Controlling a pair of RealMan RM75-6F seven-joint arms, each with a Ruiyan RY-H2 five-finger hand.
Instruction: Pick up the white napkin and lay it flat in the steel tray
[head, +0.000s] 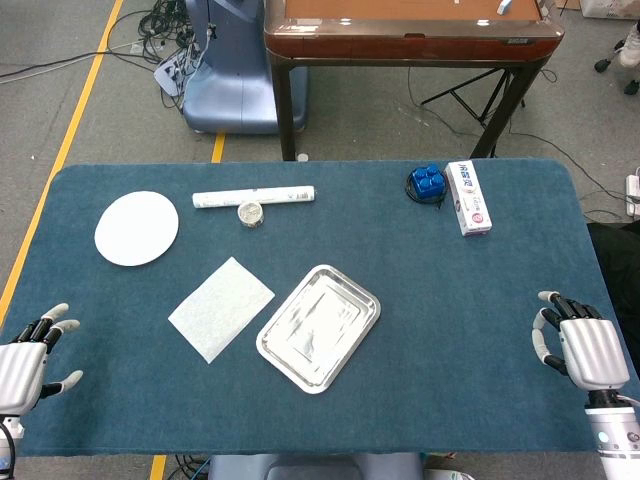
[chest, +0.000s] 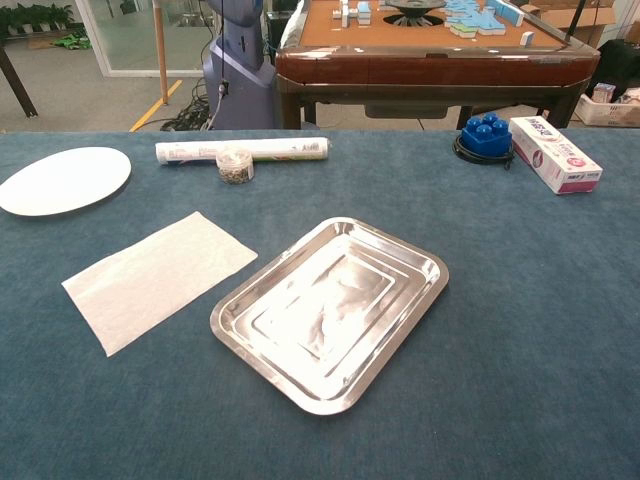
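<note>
The white napkin lies flat on the blue table, just left of the steel tray, which holds nothing. My left hand hovers near the table's front left corner, fingers apart and holding nothing, well left of the napkin. My right hand hovers near the front right edge, fingers curled and free of any object, far right of the tray. Neither hand appears in the chest view.
A white plate lies at the back left. A rolled white tube and a small jar sit behind the napkin. A blue block toy and a white box stand at the back right.
</note>
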